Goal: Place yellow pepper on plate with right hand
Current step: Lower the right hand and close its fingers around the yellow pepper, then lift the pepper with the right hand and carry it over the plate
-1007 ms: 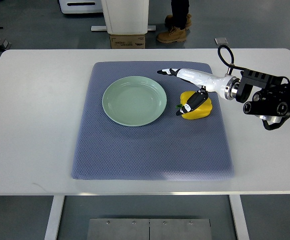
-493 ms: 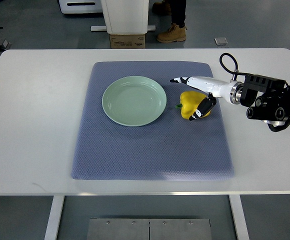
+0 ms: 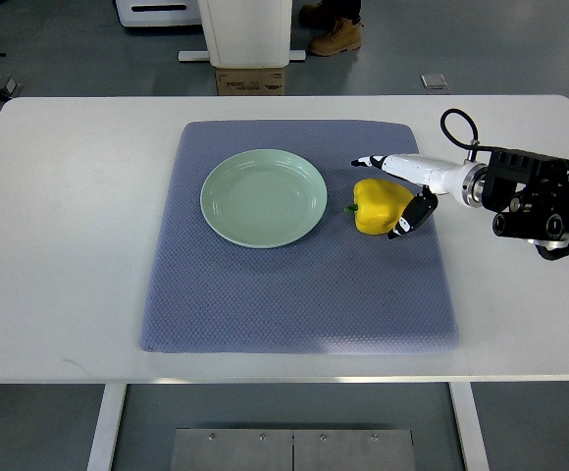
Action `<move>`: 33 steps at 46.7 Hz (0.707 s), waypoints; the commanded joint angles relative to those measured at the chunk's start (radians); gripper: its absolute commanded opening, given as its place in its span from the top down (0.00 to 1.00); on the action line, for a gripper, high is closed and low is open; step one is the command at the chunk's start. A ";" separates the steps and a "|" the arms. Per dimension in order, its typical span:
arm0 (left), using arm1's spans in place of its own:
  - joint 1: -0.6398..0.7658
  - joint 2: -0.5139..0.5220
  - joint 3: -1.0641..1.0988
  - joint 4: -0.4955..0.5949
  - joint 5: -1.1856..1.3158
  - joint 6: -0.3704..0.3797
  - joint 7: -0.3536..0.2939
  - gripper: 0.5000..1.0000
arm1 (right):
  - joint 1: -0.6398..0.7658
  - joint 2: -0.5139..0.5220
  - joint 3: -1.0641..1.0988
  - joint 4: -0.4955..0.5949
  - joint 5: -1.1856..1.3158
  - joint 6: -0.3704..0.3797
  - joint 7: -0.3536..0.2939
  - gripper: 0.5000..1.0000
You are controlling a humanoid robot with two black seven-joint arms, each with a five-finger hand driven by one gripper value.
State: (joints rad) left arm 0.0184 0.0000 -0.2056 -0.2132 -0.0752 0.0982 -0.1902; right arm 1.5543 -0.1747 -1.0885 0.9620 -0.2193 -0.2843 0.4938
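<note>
Yellow pepper lies on the blue mat, just right of the green plate and not on it. My right hand sits at its right side, fingers spread around the pepper, 1 dark fingertip against its lower right edge, not clearly gripping.

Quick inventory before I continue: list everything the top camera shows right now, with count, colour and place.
yellow pepper: one, yellow with a green stem, on the mat right of the plate
plate: one, pale green, nothing on it, on the mat's upper middle
mat: one, blue-grey, centre of the table
table: one, white
cardboard box: one, brown, on the floor beyond the table
boots: two, tan, a person's, top edge
right hand: one, white and black, fingers spread around the pepper's right side, not visibly gripping
</note>
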 commanded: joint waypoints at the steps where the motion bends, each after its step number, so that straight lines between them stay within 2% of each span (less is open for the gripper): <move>1: 0.000 0.000 0.000 0.000 0.000 0.000 0.000 0.00 | -0.005 0.006 -0.001 -0.008 0.000 -0.001 -0.006 0.00; 11: 0.000 0.000 0.000 0.000 0.000 0.000 0.000 0.00 | -0.039 0.027 0.001 -0.049 0.000 -0.018 -0.011 0.04; 18: 0.000 0.000 0.000 0.000 0.000 0.000 0.000 0.00 | -0.049 0.041 0.001 -0.065 0.000 -0.026 -0.027 0.22; 20: 0.000 0.000 0.000 0.000 0.000 0.000 0.000 0.00 | -0.049 0.041 0.001 -0.065 0.000 -0.027 -0.032 0.34; 21: 0.000 0.000 0.000 0.000 0.000 0.000 0.000 0.00 | -0.051 0.043 0.001 -0.065 -0.002 -0.029 -0.034 0.47; 24: 0.000 0.000 0.000 0.000 0.000 0.000 0.000 0.00 | -0.051 0.043 0.002 -0.066 -0.002 -0.030 -0.035 1.00; 33: 0.000 0.000 0.000 0.000 0.000 0.000 0.000 0.00 | -0.040 0.046 0.007 -0.065 -0.005 -0.032 -0.044 1.00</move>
State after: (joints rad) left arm 0.0185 0.0000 -0.2055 -0.2132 -0.0752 0.0982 -0.1902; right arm 1.5079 -0.1309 -1.0837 0.8954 -0.2226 -0.3159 0.4439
